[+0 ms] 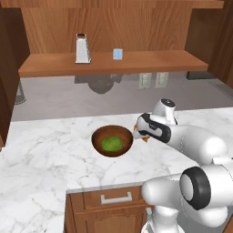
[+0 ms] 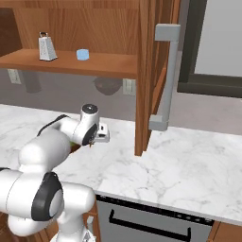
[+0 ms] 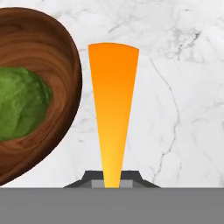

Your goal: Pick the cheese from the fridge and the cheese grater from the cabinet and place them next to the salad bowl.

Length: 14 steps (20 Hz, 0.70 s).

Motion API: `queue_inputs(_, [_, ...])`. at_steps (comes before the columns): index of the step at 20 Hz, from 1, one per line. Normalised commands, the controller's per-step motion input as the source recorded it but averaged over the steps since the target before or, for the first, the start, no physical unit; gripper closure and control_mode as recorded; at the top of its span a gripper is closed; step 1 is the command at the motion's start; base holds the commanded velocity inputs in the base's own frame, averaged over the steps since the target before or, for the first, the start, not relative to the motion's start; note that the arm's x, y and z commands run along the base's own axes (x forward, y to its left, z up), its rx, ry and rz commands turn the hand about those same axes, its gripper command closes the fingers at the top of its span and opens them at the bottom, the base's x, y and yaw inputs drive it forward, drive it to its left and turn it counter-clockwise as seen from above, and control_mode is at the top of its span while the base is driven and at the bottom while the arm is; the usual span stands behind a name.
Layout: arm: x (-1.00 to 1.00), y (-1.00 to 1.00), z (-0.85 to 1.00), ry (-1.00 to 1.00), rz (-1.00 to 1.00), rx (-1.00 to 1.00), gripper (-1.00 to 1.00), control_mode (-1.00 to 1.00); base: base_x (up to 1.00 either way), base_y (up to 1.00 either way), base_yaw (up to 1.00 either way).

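A small light-blue cup stands on the shelf; marble counter; below, seemingly a drawer.

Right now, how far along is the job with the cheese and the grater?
About halfway. The cheese is out of the fridge; the claw is shut on it, just above the marble counter right beside the salad bowl. It is not yet released. Left to do: let go of the cheese, then fetch the cheese grater, which stands on the cabinet shelf near a small blue cup, and set it by the bowl.
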Motion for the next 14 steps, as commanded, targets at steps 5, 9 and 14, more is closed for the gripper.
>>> queue_inputs(5, [0.14,-0.02,-0.19,0.0,0.0,0.0,1.0,-1.0,0.0,0.0,0.0])
queue_inputs(9, [0.05,-0.05,-0.19,0.0,0.0,0.0,1.0,-1.0,0.0,0.0,0.0])
queue_inputs(14, [0.09,-0.04,-0.21,0.02,0.0,0.0,1.0,-1.0,0.0,0.0,0.0])
